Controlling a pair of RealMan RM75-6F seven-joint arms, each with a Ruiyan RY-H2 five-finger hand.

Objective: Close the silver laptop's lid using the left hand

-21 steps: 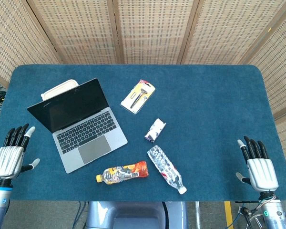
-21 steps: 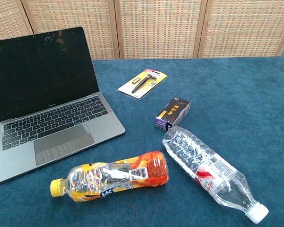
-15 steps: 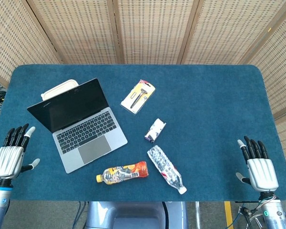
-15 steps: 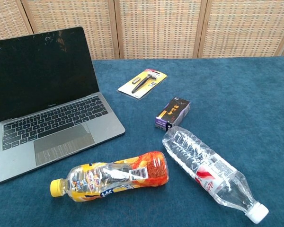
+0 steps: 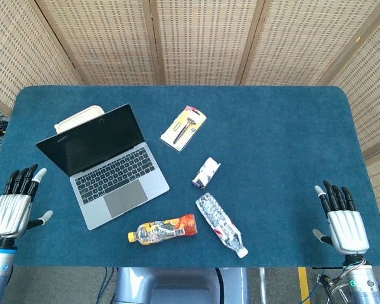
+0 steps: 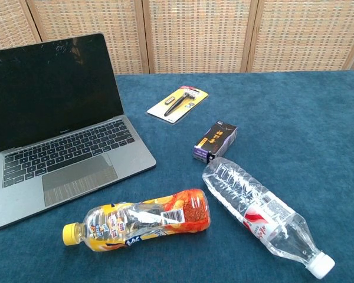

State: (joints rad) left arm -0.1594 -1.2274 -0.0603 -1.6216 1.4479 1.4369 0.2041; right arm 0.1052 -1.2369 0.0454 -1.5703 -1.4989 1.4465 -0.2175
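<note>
My left hand (image 5: 11, 209) hovers at the worktop's (image 5: 285, 139) near left edge, my right hand (image 5: 343, 221) at its near right edge, both well apart from everything else. The laptop (image 5: 107, 168) sits on the left part of the worktop, lid up, just right of my left hand. Behind its lid lies a tray (image 5: 79, 118). Right of the laptop, toward the middle, lies a razor pack (image 5: 183, 128). Nearer me from that pack lies a small box (image 5: 206, 173). In front of the box lies a water bottle (image 5: 220, 224), cap toward me. Left of it, before the laptop, a juice bottle (image 5: 163, 228) lies on its side, cap pointing left.
</note>
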